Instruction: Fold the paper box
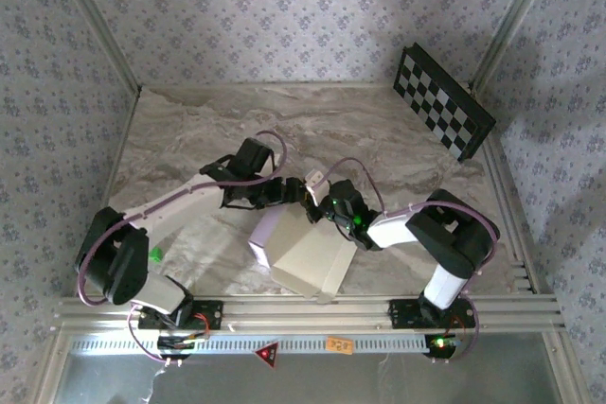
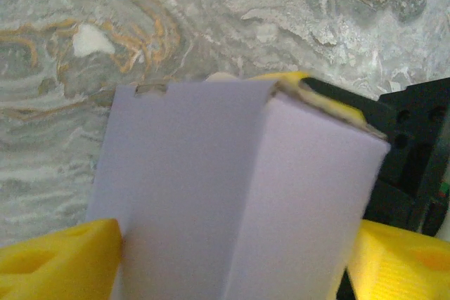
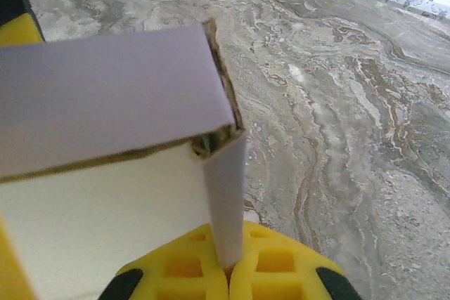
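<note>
The paper box (image 1: 305,251) is partly folded and held off the marble table between both arms. Its cream-white panel faces the near edge and a pale lilac wall faces left. My left gripper (image 1: 287,192) reaches in from the left. In the left wrist view the lilac box (image 2: 232,194) sits between its yellow fingers (image 2: 60,258), which are opening. My right gripper (image 1: 329,207) comes from the right. Its yellow fingertips (image 3: 190,265) are shut on the bottom edge of a narrow lilac wall (image 3: 226,194), beside the cream inside (image 3: 105,223).
A black-and-white checkerboard panel (image 1: 443,101) leans at the back right corner. Bare marble table (image 1: 189,130) stretches behind and to the left of the box. A metal rail (image 1: 312,311) runs along the near edge, and patterned walls close in the three other sides.
</note>
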